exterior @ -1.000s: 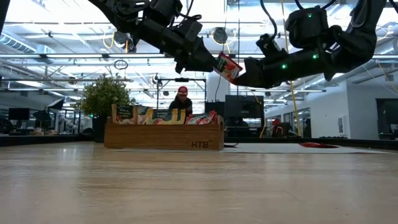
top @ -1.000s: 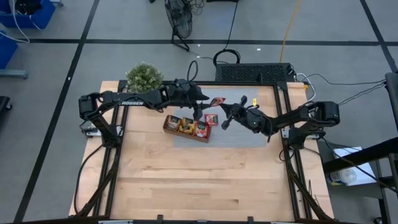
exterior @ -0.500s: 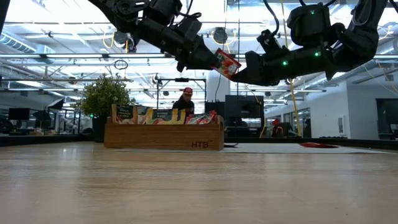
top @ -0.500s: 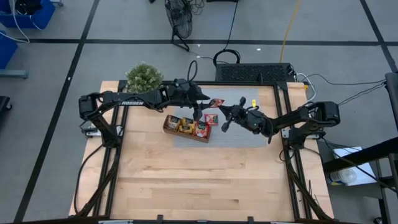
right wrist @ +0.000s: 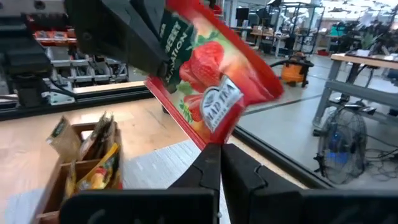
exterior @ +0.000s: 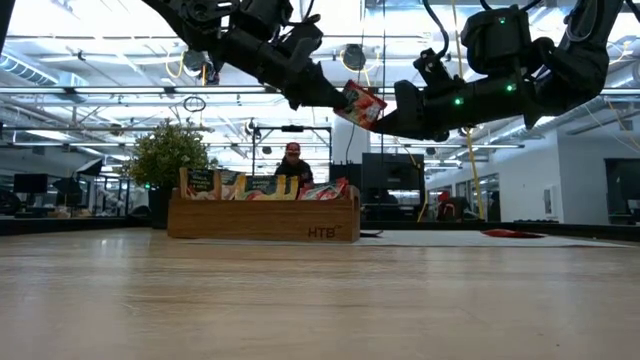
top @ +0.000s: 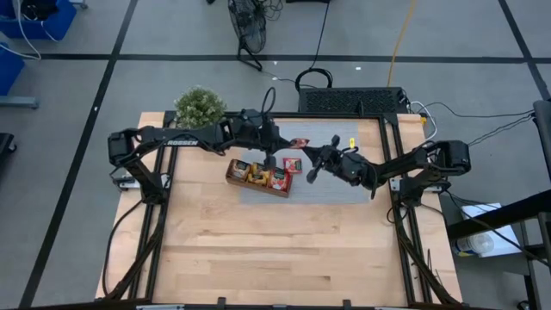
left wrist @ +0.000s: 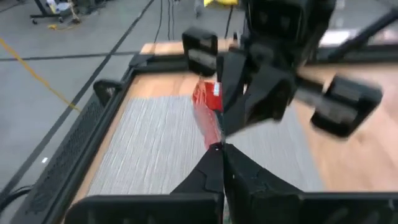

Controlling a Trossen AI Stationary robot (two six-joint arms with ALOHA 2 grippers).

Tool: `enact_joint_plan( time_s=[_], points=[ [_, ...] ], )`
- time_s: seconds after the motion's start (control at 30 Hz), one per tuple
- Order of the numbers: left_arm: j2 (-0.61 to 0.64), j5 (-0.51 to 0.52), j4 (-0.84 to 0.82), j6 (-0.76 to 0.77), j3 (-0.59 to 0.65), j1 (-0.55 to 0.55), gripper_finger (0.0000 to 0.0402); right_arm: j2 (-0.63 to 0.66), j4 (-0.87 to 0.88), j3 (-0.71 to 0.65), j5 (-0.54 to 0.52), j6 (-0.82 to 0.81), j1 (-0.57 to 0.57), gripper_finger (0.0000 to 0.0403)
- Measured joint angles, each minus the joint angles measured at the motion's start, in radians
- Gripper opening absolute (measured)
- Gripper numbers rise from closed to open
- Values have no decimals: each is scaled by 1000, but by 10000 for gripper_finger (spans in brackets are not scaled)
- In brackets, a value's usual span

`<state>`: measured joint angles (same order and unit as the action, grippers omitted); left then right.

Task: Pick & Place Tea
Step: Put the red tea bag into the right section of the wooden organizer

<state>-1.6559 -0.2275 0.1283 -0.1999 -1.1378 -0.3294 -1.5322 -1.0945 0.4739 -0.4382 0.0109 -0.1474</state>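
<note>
A red tea sachet (exterior: 360, 103) with a strawberry picture (right wrist: 208, 84) hangs in the air between my two grippers, above the right end of the brown wooden tray (exterior: 265, 217). My left gripper (exterior: 338, 97) reaches it from the table's left and is shut on it. Coming from the table's right, my right gripper (exterior: 384, 121) is also shut on it. In the high view the sachet (top: 300, 142) shows just beyond the tray (top: 258, 176). The tray stands on a grey mat (top: 331, 181) and holds several more sachets upright. My left gripper pinches the sachet's edge on its own side (left wrist: 213, 138) between its two fingers, which slant slightly down from the table's left. The sachet is clear of the table and tilted. My right gripper pinches the sachet's lower edge (right wrist: 206, 138) between its two fingers, coming level from the table's right. The sachet stands up tilted above the fingers.
A potted plant (top: 200, 105) stands at the table's far left corner. Another red sachet (top: 293, 164) lies on the mat by the tray's right end. A person (exterior: 292, 165) is in the room beyond the table. The near half of the table (top: 275, 250) is bare wood.
My left gripper has rolled at the wrist and shut on the red sachet's edge, keeping its place. The sachet has shifted slightly toward the left gripper and stays in the air. My right gripper has kept its hold.
</note>
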Motion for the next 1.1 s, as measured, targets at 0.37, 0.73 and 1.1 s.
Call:
enact_joint_plan(
  time_s=[0.37,0.73,1.1],
  points=[
    [112,55,-732,-158,-134,74,2,0,48,0,-3,-12,-1,0],
    [-169,142,-1010,-386,-362,252,1,0,46,0,-4,-14,-1,0],
    [-251,169,-984,-428,-426,208,1,0,53,0,-3,-26,-1,0]
  ],
)
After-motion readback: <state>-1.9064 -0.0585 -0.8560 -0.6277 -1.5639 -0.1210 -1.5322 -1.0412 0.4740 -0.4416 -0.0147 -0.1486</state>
